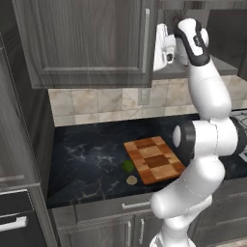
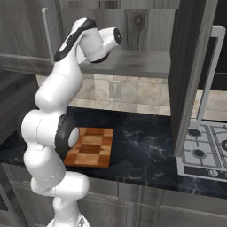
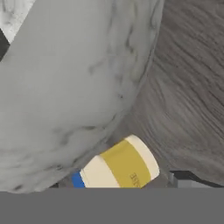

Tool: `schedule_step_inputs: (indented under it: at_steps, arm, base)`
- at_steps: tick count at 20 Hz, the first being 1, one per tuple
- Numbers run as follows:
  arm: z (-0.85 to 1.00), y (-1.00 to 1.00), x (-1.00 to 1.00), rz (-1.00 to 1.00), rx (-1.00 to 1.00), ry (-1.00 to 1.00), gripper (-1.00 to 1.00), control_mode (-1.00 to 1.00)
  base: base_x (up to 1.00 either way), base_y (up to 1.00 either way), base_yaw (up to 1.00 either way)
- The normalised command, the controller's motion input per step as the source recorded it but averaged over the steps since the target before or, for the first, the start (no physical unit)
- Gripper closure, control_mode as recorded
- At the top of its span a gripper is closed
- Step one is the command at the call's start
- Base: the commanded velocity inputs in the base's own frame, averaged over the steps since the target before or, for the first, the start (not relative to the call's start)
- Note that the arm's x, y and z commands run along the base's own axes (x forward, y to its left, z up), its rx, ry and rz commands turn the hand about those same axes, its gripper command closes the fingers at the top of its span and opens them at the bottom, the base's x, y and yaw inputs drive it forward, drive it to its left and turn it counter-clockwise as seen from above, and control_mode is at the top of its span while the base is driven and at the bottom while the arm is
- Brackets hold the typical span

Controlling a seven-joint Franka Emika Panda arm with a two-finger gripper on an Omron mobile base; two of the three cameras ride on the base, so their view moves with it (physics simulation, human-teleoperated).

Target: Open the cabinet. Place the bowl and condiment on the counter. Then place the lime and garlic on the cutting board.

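My gripper is up inside the cabinet (image 1: 91, 43), hidden from both base cameras behind my wrist and the left door; its fingertips are lost at the bottom of the hand camera too, so I go by the jaws standing spread wide, released, with nothing between them. My arm rises from the base, bends at the elbow over the counter (image 1: 91, 159) and reaches up to shelf height, the forearm near upright and the wrist turned in toward the shelf. The right door (image 2: 188, 71) hangs open, edge toward me.

In the hand camera the bowl (image 3: 70, 83) looms very close, cut off at the left and top edges. Below it the condiment (image 3: 120, 168) lies tilted, partly tucked under the bowl's rim, only a sliver of blue lid showing. Its yellow label carries small writing I cannot read.

On the counter, the lime (image 1: 128, 166) sits just left of the board (image 1: 154, 159), the garlic (image 1: 131, 180) near its front corner.
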Motion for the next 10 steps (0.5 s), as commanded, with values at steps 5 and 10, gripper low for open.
schedule_step_inputs:
  at_steps: [5, 10]
  arm:
    - [-0.08, 0.0, 0.0, 0.39, 0.11, 0.15, -1.0, -1.0]
    - [-0.07, 0.0, -0.01, 0.41, 0.1, 0.14, -1.0, -1.0]
  base:
    - [0.0, 0.0, 0.0]
    - [0.0, 0.0, 0.0]
